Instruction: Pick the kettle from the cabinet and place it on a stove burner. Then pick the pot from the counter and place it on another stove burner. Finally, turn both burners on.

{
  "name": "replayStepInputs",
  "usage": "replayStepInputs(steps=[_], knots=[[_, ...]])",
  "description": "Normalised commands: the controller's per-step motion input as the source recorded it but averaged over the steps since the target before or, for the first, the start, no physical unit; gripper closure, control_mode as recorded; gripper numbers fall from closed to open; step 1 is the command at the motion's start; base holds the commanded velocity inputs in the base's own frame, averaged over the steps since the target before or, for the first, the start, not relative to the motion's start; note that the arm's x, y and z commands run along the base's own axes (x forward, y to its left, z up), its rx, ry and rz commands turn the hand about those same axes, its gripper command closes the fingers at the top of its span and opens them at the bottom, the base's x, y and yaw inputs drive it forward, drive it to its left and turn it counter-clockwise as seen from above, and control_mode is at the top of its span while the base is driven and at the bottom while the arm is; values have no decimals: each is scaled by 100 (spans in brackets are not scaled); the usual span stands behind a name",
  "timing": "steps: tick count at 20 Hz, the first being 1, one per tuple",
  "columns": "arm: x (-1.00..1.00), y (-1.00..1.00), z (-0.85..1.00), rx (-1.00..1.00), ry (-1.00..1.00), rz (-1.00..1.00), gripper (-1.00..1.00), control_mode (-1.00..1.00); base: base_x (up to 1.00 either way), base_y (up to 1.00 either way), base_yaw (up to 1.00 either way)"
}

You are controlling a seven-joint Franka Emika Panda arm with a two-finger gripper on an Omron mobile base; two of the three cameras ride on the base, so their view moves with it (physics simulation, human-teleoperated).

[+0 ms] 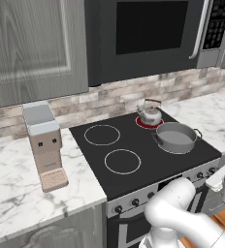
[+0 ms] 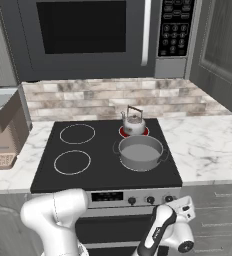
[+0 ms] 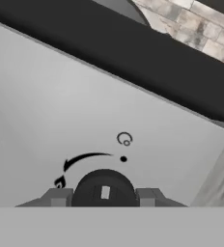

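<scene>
On the black cooktop (image 2: 103, 170), silver kettle (image 2: 133, 121) tops a glowing red burner (image 2: 133, 132); gripper (image 3: 105, 197) clamps a dark stove knob (image 3: 104, 189).

The small rounded silver-grey kettle with an arched brown handle (image 1: 150, 114) stands upright on the small rear-right burner ring (image 1: 144, 124), which glows red. Just in front of it, the wide shallow grey metal pot with two dark loop handles (image 1: 176, 137) sits on the front-right burner.
</scene>
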Motion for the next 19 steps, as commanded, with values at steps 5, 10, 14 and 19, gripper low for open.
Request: replayStepInputs(steps=[5,10,14,19], knots=[[-1,0,0,-20,0,0,100,-100,0,0,0],[-3,0,0,-21,0,0,100,-100,0,0,0],[-3,0,0,-21,0,0,100,-100,0,0,0],[-2,0,0,-21,0,0,100,-100,0,0,0]])
